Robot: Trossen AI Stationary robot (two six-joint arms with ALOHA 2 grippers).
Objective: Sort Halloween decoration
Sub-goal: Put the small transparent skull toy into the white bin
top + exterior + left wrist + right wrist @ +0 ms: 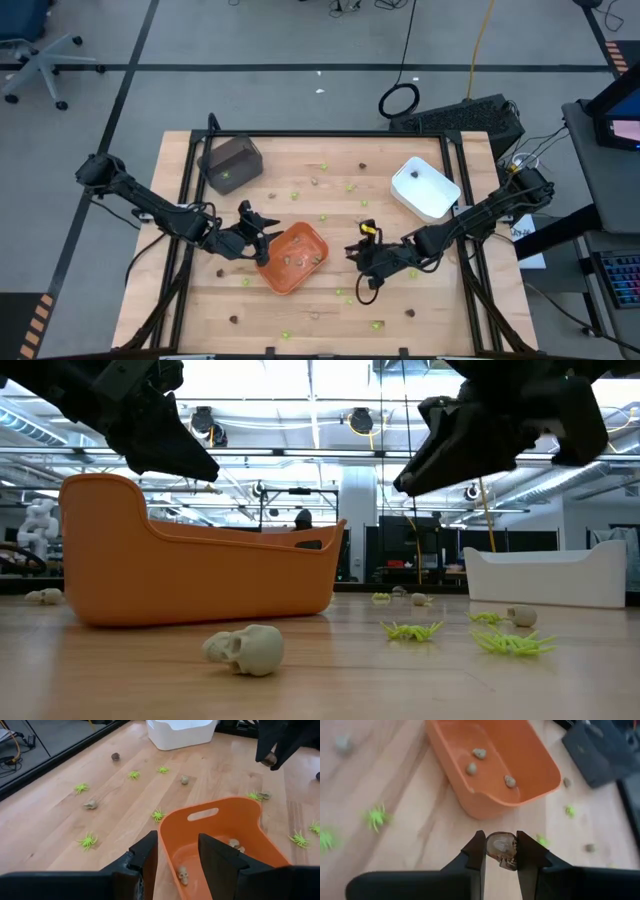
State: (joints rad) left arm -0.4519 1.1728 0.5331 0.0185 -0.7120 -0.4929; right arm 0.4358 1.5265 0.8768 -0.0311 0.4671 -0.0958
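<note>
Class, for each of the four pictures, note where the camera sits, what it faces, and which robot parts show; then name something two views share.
High: overhead, straight down; both arms, table.
Low: tabletop level, facing the room; both arms overhead.
Left wrist: left gripper astride the orange tray rim.
Right wrist: right gripper pinching a brown skull.
Shared: both wrist views show the tray.

Tiny lime-green spiders (88,840) lie scattered flat over the counter (440,310), mostly across its middle and toward the near edge, with tan-grey skulls (246,649) and a few dark brown pieces (115,756) lying loose among them. Several tan-grey skulls (479,753) rest inside the orange tray (540,775) near the counter's centre. One brown skull (500,847) is clamped in the right pincer (500,851), above the counter just beside that tray.
</note>
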